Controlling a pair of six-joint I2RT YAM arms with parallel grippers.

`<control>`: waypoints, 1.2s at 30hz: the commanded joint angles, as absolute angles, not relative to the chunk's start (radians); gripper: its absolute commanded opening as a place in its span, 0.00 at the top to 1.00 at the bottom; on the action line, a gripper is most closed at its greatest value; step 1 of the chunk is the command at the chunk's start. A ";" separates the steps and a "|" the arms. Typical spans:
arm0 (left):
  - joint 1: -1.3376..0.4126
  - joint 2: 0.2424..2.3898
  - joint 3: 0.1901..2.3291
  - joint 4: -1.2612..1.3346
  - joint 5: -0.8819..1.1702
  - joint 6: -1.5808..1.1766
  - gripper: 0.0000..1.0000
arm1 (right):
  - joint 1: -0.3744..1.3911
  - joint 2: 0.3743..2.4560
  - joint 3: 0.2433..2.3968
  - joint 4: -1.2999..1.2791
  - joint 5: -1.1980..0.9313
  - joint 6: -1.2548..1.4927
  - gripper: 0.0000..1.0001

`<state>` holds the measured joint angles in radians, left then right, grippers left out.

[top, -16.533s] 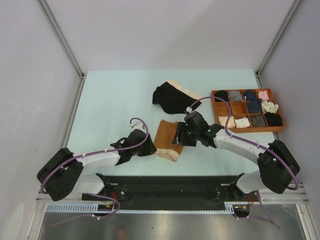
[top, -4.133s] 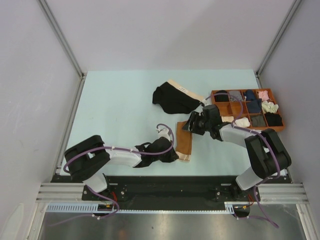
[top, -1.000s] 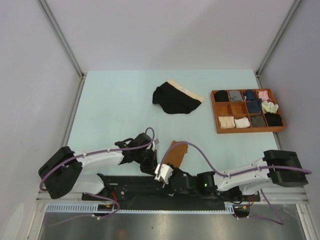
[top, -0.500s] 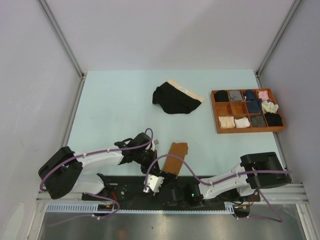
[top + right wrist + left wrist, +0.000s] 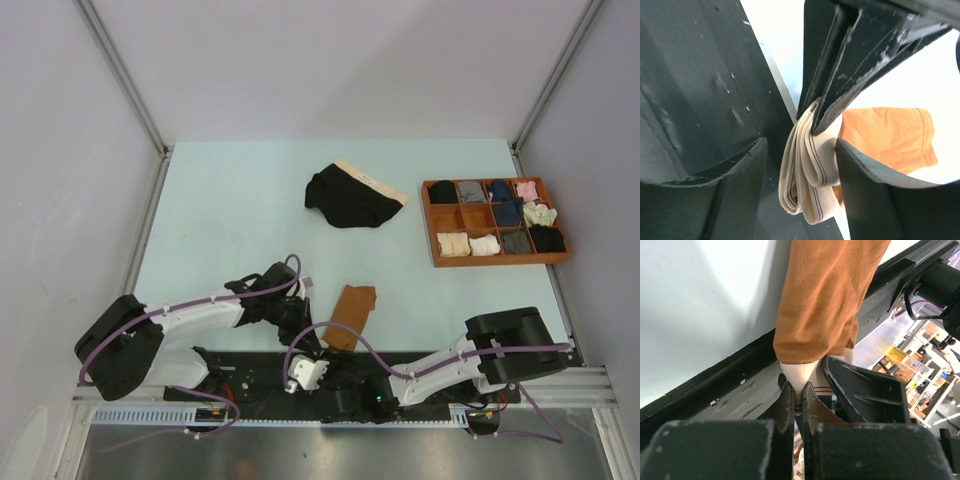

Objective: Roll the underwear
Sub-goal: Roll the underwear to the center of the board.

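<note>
Your left gripper [image 5: 798, 391] stays clenched on the band [image 5: 799, 373] of the brown briefs [image 5: 352, 312] at 6 o'clock. Your right gripper [image 5: 801, 167] has just slid in, jaws apart around that band. I think you can start rolling soon.

You have a pale mint desk [image 5: 220, 210] carrying rust-brown underwear [image 5: 353, 300], its cream waistband [image 5: 805, 187] lined with thin dark stripes, and black underwear [image 5: 342, 203] with a beige band. Your tray [image 5: 500, 260] is orange-brown, its contents black, grey, navy, pink and cream. Your left gripper [image 5: 799, 390] and right gripper [image 5: 800, 170] are black, on white arms [image 5: 190, 318] with purple cables [image 5: 330, 324].
</note>
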<state>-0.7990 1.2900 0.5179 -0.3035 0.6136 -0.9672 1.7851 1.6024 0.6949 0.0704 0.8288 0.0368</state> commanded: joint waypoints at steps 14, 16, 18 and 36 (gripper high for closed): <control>-0.773 1.236 0.523 -0.299 0.661 -0.962 0.98 | 1.761 1.629 0.724 0.045 0.829 0.081 1.00; -0.769 1.233 0.526 -0.293 0.658 -0.957 0.92 | 1.750 1.618 0.724 0.037 0.792 0.083 1.00; -0.752 1.223 0.529 -0.299 0.646 -0.948 0.68 | 1.735 1.591 0.723 0.031 0.727 0.095 1.00; -0.606 1.008 0.516 -0.359 0.305 -0.853 0.17 | 1.298 1.354 0.632 0.026 0.183 0.161 1.00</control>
<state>-0.6128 1.0557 0.5236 -0.3824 0.3950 -0.8776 1.3861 1.3674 0.6594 0.0097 0.3531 0.1493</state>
